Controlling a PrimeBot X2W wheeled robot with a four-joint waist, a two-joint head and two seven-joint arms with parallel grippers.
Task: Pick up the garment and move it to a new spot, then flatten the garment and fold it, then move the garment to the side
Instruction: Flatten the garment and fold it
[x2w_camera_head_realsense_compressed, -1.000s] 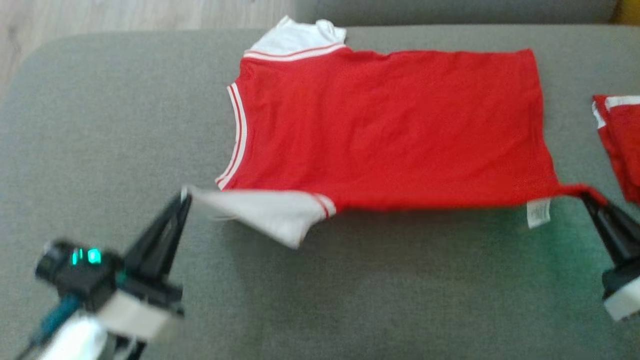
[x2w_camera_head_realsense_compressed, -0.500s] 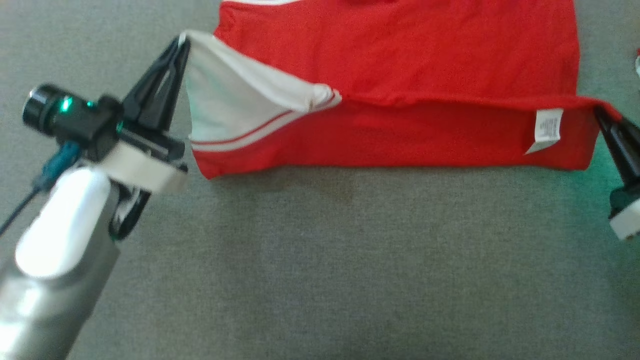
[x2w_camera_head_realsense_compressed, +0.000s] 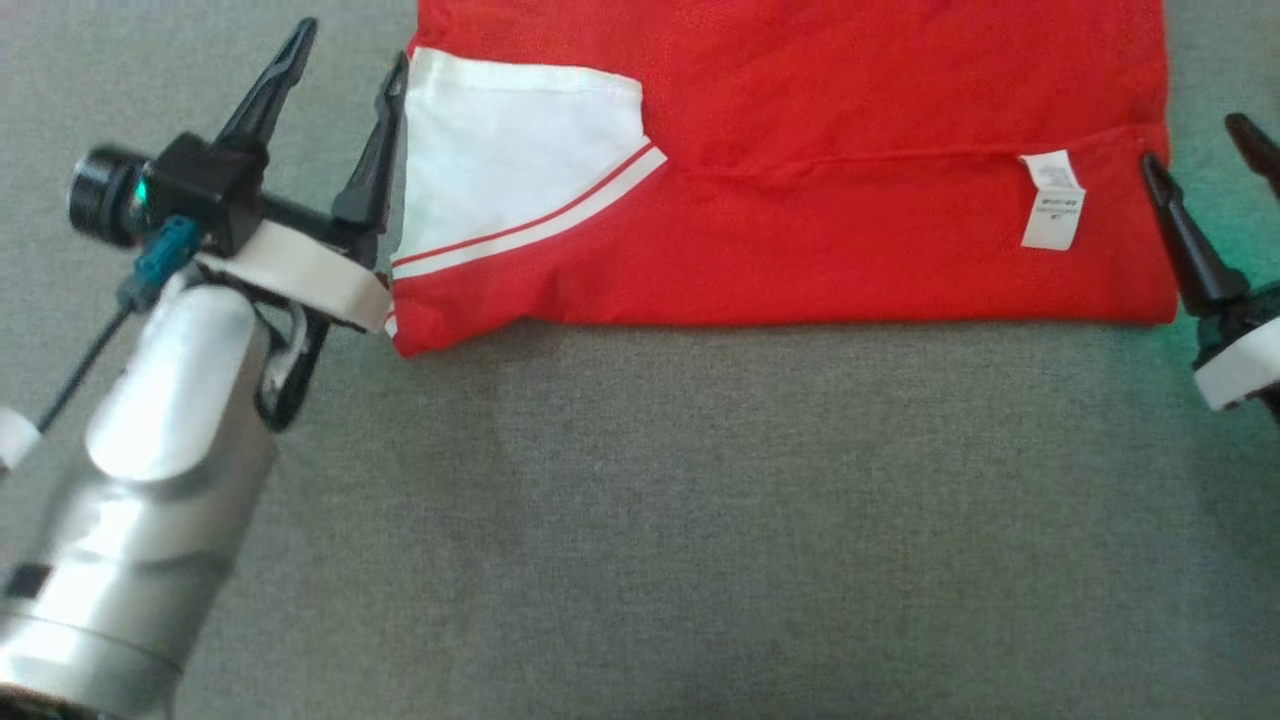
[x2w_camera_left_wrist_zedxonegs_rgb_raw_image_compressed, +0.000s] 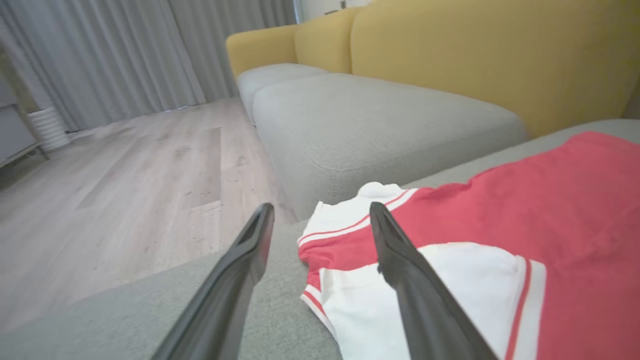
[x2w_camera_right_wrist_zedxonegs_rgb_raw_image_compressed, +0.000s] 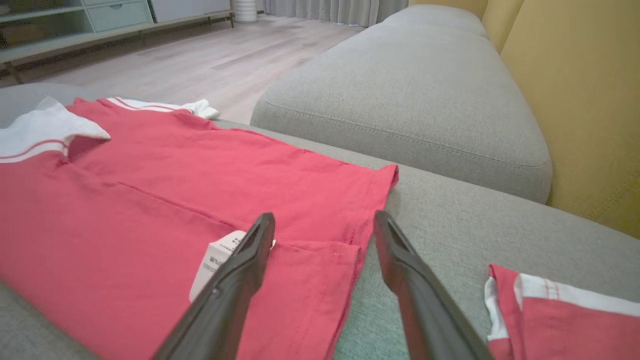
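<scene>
Red fabric shirt with white sleeves (x2w_camera_head_realsense_compressed: 800, 240), near edge folded over on a grey upholstered cushion (x2w_camera_head_realsense_compressed: 700, 520). Left gripper (x2w_camera_head_realsense_compressed: 352, 45) and right gripper (x2w_camera_head_realsense_compressed: 1192, 140) gape wide, empty. Best lifted clear without snagging the fold.

The head view looks steeply down, close over the grey cushion (x2w_camera_head_realsense_compressed: 640, 520). Both wrist views sit low, facing across the red garment (x2w_camera_left_wrist_zedxonegs_rgb_raw_image_compressed: 550, 200) toward the yellow sofa back (x2w_camera_left_wrist_zedxonegs_rgb_raw_image_compressed: 475, 60); all three share the garment.
</scene>
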